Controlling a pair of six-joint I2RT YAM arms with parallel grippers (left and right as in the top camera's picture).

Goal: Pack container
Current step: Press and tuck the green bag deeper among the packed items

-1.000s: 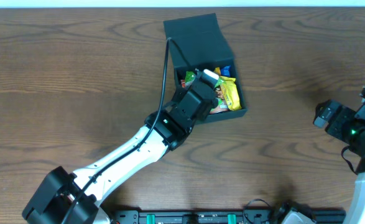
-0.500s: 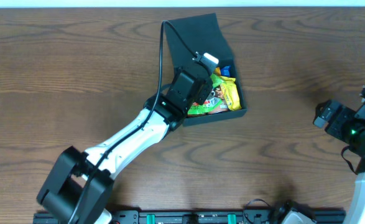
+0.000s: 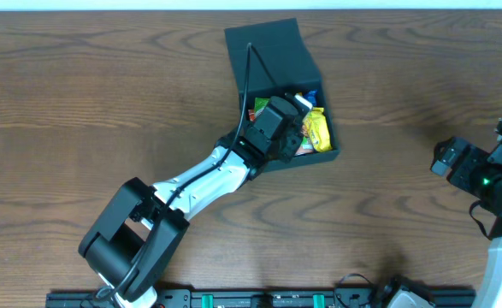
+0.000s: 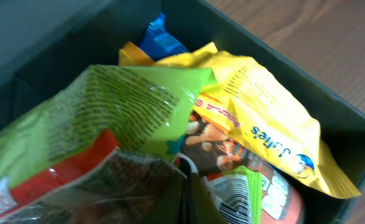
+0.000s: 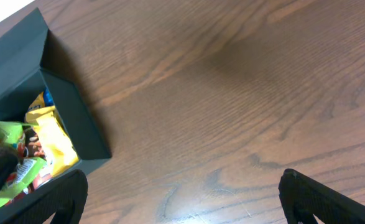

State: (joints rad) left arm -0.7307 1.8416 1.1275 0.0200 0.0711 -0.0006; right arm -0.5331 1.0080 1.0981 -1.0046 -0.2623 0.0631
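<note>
Two grippers: the left gripper point(image 4: 189, 193), closed, is resting among snack packets point(image 4: 263, 118) in the container point(image 3: 315, 159), its arm point(image 3: 208, 175) stretching diagonally; the right gripper point(image 5: 181, 190) is hovering open.

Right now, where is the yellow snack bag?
Overhead, the yellow bag lies inside the container, along its right wall, just right of the green packet.

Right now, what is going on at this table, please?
The left gripper is down inside the dark green box, jaws closed, among the snack packets. Whether it grips one cannot be told. A yellow packet and a green packet lie on top, and the lid flap stands open. The right gripper hangs open over the table, apart from the box, touching nothing.
</note>
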